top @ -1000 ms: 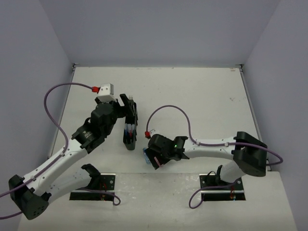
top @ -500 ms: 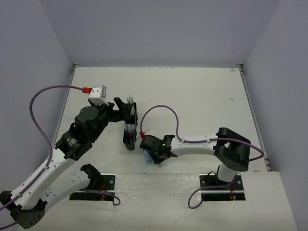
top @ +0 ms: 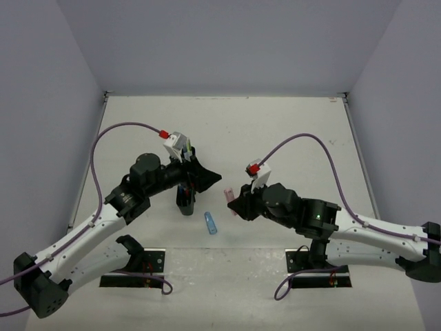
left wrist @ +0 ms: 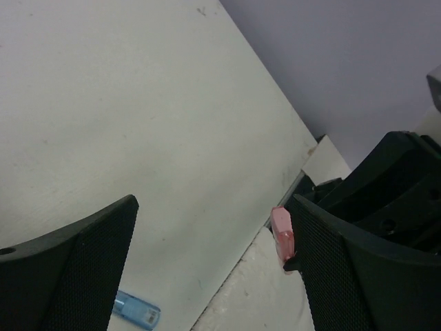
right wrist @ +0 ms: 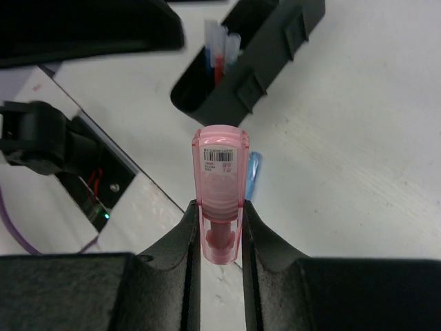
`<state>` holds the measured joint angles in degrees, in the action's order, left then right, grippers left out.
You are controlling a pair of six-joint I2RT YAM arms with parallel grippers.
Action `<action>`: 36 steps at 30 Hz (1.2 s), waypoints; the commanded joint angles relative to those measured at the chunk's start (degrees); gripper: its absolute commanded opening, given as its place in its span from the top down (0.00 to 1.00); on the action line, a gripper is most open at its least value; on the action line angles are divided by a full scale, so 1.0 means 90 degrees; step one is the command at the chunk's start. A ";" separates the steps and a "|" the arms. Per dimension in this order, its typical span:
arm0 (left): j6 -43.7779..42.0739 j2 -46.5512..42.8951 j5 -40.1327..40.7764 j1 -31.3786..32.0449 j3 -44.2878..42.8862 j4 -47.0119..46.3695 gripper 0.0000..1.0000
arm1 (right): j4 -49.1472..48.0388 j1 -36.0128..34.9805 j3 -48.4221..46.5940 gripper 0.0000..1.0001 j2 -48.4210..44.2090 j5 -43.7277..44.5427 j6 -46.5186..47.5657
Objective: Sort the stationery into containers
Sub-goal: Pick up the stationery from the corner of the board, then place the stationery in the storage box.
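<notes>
A chunky pink piece stands upright between the pads of my right gripper, which is shut on it above the table. From above, the pink piece sticks out of the right gripper, right of the black organiser. A short blue piece lies flat on the table below it. My left gripper hangs open over the organiser, pointing right, with nothing between its fingers. Its own camera shows the left gripper wide open, the pink piece beyond it and the blue piece below.
The organiser holds several pens in one compartment. Both arm bases and their mounting plates sit at the near table edge. Grey walls close in the table on three sides.
My right gripper shut on the pink piece and lifted it almost straight up, leaving the blue piece behind. The left arm swung right over the organiser, its gripper staying open.
</notes>
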<state>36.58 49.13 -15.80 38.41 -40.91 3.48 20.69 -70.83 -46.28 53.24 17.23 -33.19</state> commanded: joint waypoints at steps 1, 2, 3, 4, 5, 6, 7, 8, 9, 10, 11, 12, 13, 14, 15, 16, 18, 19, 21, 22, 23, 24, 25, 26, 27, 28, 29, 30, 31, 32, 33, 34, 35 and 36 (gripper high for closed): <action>0.0434 0.0403 -0.1106 0.0170 -0.0064 -0.1327 0.12 | -0.0458 -0.0018 -0.0087 1.00 -0.0034 0.0277 0.0292; 0.0457 0.0512 -0.1106 0.0238 -0.0079 -0.1445 0.14 | -0.0405 -0.0016 -0.0145 1.00 -0.0037 0.0273 0.0304; 0.0469 0.0601 -0.1092 0.0322 -0.0107 -0.1506 0.16 | -0.0364 -0.0014 -0.0188 1.00 -0.0044 0.0287 0.0309; 0.0474 0.0710 -0.1064 0.0421 -0.0154 -0.1540 0.19 | -0.0340 -0.0018 -0.0226 1.00 -0.0058 0.0316 0.0309; 0.0472 0.0800 -0.1044 0.0540 -0.0219 -0.1563 0.22 | -0.0314 -0.0017 -0.0264 1.00 -0.0070 0.0344 0.0313; 0.0459 0.0870 -0.1034 0.0624 -0.0269 -0.1569 0.24 | -0.0297 -0.0015 -0.0287 1.00 -0.0080 0.0380 0.0318; 0.0442 0.0954 -0.1012 0.0682 -0.0301 -0.1569 0.26 | -0.0263 -0.0018 -0.0311 1.00 -0.0083 0.0439 0.0321; 0.0428 0.1053 -0.0970 0.0837 -0.0385 -0.1569 0.28 | -0.0172 -0.0011 -0.0374 1.00 -0.0076 0.0516 0.0328; 0.0400 0.1156 -0.0947 0.0901 -0.0414 -0.1540 0.32 | -0.0131 -0.0011 -0.0403 1.00 -0.0082 0.0596 0.0328; 0.0379 0.1230 -0.0931 0.0960 -0.0446 -0.1520 0.35 | -0.0097 -0.0011 -0.0426 1.00 -0.0092 0.0653 0.0322; 0.0368 0.1259 -0.0914 0.1015 -0.0488 -0.1492 0.37 | -0.0071 -0.0014 -0.0436 1.00 -0.0122 0.0691 0.0295; 0.0329 0.1341 -0.0848 0.1073 -0.0529 -0.1398 0.42 | -0.0046 -0.0019 -0.0443 1.00 -0.0177 0.0803 0.0260; 0.0288 0.1389 -0.0760 0.1107 -0.0549 -0.1310 0.43 | -0.0052 -0.0012 -0.0443 1.00 -0.0224 0.0884 0.0260; 0.0270 0.1425 -0.0706 0.1130 -0.0558 -0.1262 0.44 | -0.0047 -0.0011 -0.0455 1.00 -0.0266 0.0937 0.0265; 0.0262 0.1453 -0.0677 0.1146 -0.0562 -0.1237 0.47 | -0.0036 -0.0011 -0.0470 1.00 -0.0298 0.0970 0.0273; 0.0262 0.1473 -0.0692 0.1152 -0.0566 -0.1237 0.54 | -0.0020 -0.0011 -0.0486 1.00 -0.0310 0.0992 0.0287; 0.0269 0.1515 -0.0735 0.1191 -0.0586 -0.1278 0.80 | -0.0002 -0.0020 -0.0524 1.00 -0.0307 0.1056 0.0312; 0.0258 0.1521 -0.0735 0.1191 -0.0609 -0.1296 0.91 | 0.0009 -0.0014 -0.0542 1.00 -0.0290 0.1068 0.0329; 0.0238 0.1512 -0.0695 0.1191 -0.0673 -0.1299 0.98 | -0.0016 -0.0011 -0.0560 1.00 -0.0253 0.1044 0.0349; 0.0208 0.1489 -0.0612 0.1191 -0.0720 -0.1287 1.00 | -0.0039 -0.0011 -0.0561 1.00 -0.0235 0.1003 0.0373; 0.0144 0.1445 -0.0433 0.1191 -0.0768 -0.1199 1.00 | -0.0050 -0.0011 -0.0554 0.79 -0.0213 0.0970 0.0390; 0.0062 0.1409 -0.0219 0.1191 -0.0828 -0.1070 1.00 | -0.0059 -0.0011 -0.0533 0.52 -0.0197 0.0957 0.0402; -0.0042 0.1391 0.0073 0.1191 -0.1006 -0.0850 1.00 | -0.0063 -0.0011 -0.0463 0.23 -0.0188 0.1003 0.0441; -0.0242 0.1404 0.0850 0.1185 -0.1221 -0.0213 1.00 | -0.0012 -0.0006 -0.0407 0.05 -0.0172 0.1114 0.0465; -0.0434 0.1446 0.1896 0.1179 -0.1426 0.0418 1.00 | 0.0119 0.0016 -0.0357 0.01 -0.0172 0.1318 0.0385; -0.0577 0.1498 0.2913 0.1175 -0.1638 0.0862 1.00 | 0.0284 0.0046 -0.0292 0.01 -0.0185 0.1573 0.0247; -0.0690 0.1563 0.3875 0.1142 -0.1811 0.1241 1.00 | 0.0421 0.0094 -0.0211 0.01 -0.0219 0.1754 0.0106; -0.0743 0.1652 0.4727 0.1053 -0.1910 0.1495 1.00 | 0.0506 0.0177 -0.0096 0.01 -0.0295 0.1790 -0.0042; -0.0722 0.1733 0.5212 0.0925 -0.1953 0.1632 1.00 | 0.0523 0.0233 0.0006 0.01 -0.0365 0.1773 -0.0135; -0.0671 0.1836 0.5477 0.0642 -0.1959 0.1660 1.00 | 0.0504 0.0286 0.0144 0.01 -0.0454 0.1749 -0.0250; -0.0612 0.1931 0.5686 0.0407 -0.1955 0.1637 1.00 | 0.0471 0.0318 0.0264 0.01 -0.0507 0.1731 -0.0325; -0.0553 0.2009 0.5875 0.0256 -0.1940 0.1587 1.00 | 0.0436 0.0330 0.0353 0.01 -0.0527 0.1717 -0.0360; -0.0514 0.2065 0.6076 0.0205 -0.1884 0.1510 1.00 | 0.0435 0.0331 0.0393 0.01 -0.0532 0.1708 -0.0389; -0.0480 0.2149 0.6345 0.0204 -0.1841 0.1350 1.00 | 0.0435 0.0331 0.0436 0.01 -0.0515 0.1697 -0.0414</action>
<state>33.26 65.62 21.90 43.06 -57.32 12.41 23.61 -68.09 -44.20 49.38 29.53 -33.36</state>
